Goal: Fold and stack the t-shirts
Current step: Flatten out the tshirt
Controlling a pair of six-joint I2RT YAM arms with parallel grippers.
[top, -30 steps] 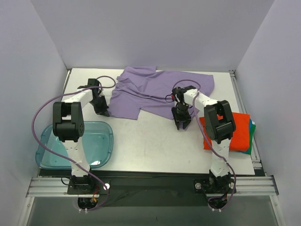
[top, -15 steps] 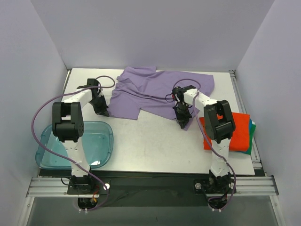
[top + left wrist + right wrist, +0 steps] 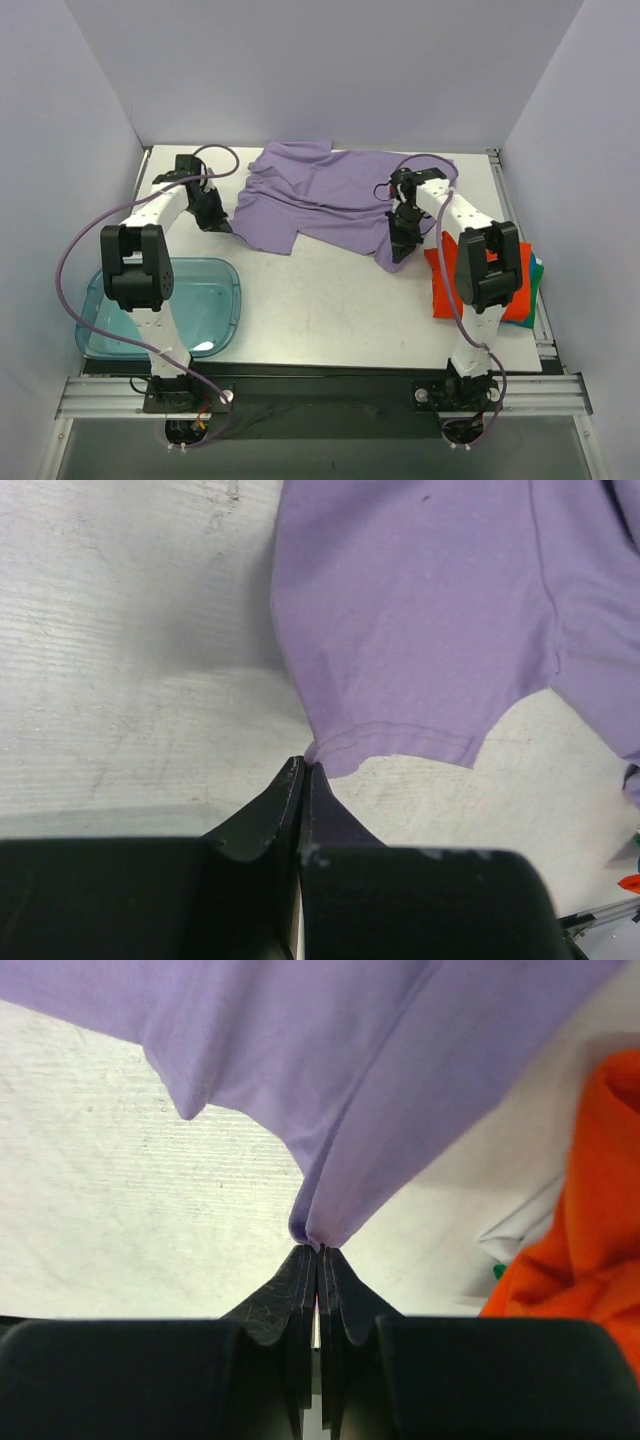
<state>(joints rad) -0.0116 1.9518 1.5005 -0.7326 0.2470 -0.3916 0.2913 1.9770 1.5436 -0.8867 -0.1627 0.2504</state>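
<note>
Lavender t-shirt (image 3: 330,195) lies spread and rumpled across the far half of the table (image 3: 320,300). We have our left gripper (image 3: 303,770) pinched closed on its near-left hem corner. Our right gripper (image 3: 318,1250) is clamped tight on a fold at its right edge, the cloth drawn to a point at the fingertips. Just right of that grip sits the orange-red t-shirt (image 3: 590,1210), with a green-teal t-shirt (image 3: 537,272) showing only as an edge beside it. We see the blue tray (image 3: 228,280) at the near left, well apart.
</note>
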